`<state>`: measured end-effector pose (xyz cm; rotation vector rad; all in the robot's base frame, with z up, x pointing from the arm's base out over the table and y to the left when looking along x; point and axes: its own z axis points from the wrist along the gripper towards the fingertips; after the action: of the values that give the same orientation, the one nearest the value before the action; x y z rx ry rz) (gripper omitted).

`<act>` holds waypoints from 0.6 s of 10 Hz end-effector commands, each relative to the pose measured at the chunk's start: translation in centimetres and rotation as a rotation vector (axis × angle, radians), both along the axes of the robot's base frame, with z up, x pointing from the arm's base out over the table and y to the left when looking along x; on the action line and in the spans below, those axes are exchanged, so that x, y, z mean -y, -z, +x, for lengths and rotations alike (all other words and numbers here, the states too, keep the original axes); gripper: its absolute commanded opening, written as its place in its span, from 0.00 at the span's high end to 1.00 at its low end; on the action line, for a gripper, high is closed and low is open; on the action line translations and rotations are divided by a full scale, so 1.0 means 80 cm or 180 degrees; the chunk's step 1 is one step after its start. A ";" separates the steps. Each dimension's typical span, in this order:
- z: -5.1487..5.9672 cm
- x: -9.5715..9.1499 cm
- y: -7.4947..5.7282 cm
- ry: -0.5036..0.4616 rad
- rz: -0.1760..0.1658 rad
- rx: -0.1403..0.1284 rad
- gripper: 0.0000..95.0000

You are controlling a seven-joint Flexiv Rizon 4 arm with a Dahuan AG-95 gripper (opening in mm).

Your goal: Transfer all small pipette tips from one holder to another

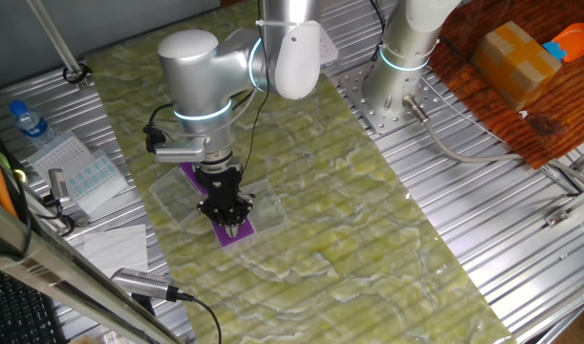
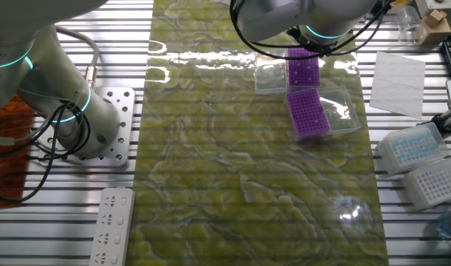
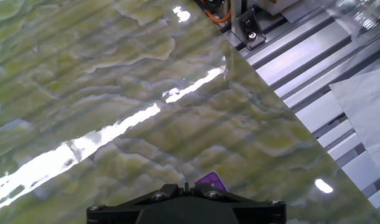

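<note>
Lighting was bright and even, from overhead. White glare streaked the glossy green mat (image 3: pixel 115 130) in the hand view. Shadows stayed faint. Fixed views were slightly soft; small details blurred.

The small pipette tips (image 2: pixel 311 112) show only as tiny pale dots (too small to count) across the purple plate (image 2: pixel 300 123) nearest the bench's middle.

A glossy green marbled mat (image 1: pixel 368 220) covers the ribbed metal table (image 1: pixel 521 258).
</note>
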<state>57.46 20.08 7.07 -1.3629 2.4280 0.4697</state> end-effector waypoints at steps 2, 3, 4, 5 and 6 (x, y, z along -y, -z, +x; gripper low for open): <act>0.002 0.002 0.000 -0.0035 -0.0048 0.0004 1.00; 0.002 0.002 0.000 -0.0049 -0.0057 0.0012 1.00; 0.002 0.004 -0.002 -0.0080 -0.0082 0.0025 1.00; 0.002 0.004 -0.002 -0.0085 -0.0086 0.0026 1.00; 0.004 0.007 -0.005 -0.0107 -0.0115 0.0023 1.00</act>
<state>57.65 19.48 7.40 -1.4172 2.4194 0.4291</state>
